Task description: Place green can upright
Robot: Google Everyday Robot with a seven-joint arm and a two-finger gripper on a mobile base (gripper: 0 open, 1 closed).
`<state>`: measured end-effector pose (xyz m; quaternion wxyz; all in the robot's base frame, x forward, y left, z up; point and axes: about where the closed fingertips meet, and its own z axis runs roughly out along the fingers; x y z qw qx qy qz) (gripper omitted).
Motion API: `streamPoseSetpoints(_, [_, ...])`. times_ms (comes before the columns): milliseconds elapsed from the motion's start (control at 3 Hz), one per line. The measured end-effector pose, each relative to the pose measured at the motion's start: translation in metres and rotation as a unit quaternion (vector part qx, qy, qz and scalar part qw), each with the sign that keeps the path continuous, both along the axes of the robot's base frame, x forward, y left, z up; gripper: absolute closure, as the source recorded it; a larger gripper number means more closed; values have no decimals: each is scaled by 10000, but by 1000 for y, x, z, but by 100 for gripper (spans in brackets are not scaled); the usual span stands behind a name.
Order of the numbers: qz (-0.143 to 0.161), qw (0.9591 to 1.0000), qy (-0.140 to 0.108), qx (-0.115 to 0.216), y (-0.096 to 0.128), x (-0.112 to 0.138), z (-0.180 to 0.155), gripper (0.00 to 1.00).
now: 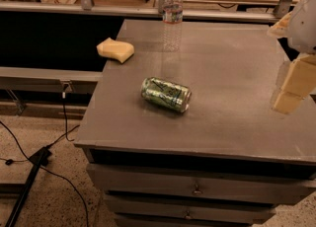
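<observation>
- So the green can [166, 94] is lying on its side, roughly in the middle of the grey table [237, 73], a bit toward the left and front. Definitely not upright.
- Its long axis runs mostly left to right with a slight slant. The silvery end points to the right and a touch toward the front edge, and the pale markings on the green body face up.
- Nothing is touching the can; it sits on bare tabletop.
- The gripper [290, 93] is way over at the right edge of the view, hanging above the right side of the table, well apart from the can. It shows up as pale tan blocky pieces, partly cut off by the frame.
- The gripper is spread wide apart. It isn't holding anything that I can see.
- A bit of the white arm [306, 16] shows above it in the top right corner.
- A clear water bottle [172, 18] stands upright near the back edge of the table, behind the can and well apart from it.
- A yellow sponge [115, 50] sits at the back left, right by the left edge.
- Below the tabletop there are drawers [197, 187] with small handles.
- Black cables [64, 117] trail across the speckled floor [49, 147] on the left.
</observation>
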<state>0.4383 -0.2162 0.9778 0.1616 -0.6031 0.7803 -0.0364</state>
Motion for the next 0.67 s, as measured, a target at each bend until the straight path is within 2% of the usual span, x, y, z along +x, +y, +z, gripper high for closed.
streamPoseSetpoints(333, [0,10000,-1,0,0,0,0,0])
streamPoseSetpoints(667, [244,9993,250,156,44,30,-24,0])
